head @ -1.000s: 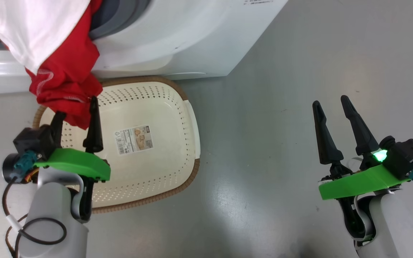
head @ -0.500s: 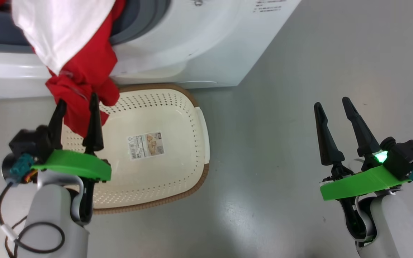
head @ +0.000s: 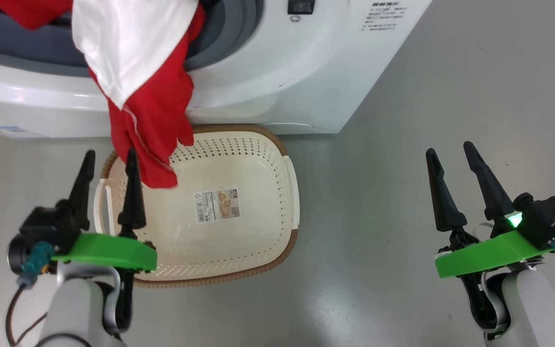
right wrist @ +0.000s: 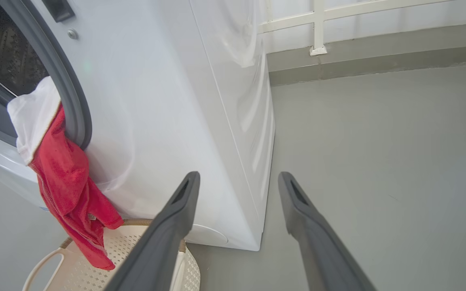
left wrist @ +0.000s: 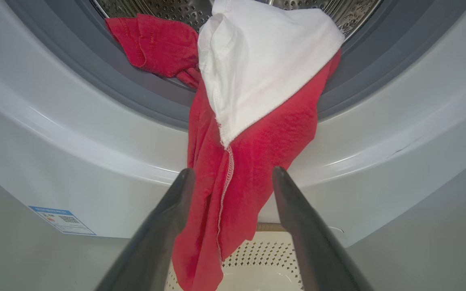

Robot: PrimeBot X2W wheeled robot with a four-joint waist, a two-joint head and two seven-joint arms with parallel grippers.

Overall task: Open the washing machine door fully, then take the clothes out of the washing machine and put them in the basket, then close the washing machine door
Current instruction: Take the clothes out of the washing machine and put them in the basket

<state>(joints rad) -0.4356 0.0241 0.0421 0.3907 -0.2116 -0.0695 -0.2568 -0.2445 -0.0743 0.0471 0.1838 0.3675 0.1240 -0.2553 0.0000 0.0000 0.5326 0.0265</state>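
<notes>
Jaws on both sides apart, empty; clothes (head: 147, 120) at upper left probably soft, light, limp, best pinched at red fold over basket (head: 277, 212).

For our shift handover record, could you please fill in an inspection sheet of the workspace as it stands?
Surface: grey floor, smooth and glossy.
Job's things: clothes hang from the washing machine mouth, red end over the basket; its bottom shows just a paper label.
Clutter: nothing seen.
Grippers: left gripper open beside the hanging end, gripping nothing; right gripper open over floor.
Cables: dark cable by the left forearm.
Surroundings: pale wall with white rail.
</notes>
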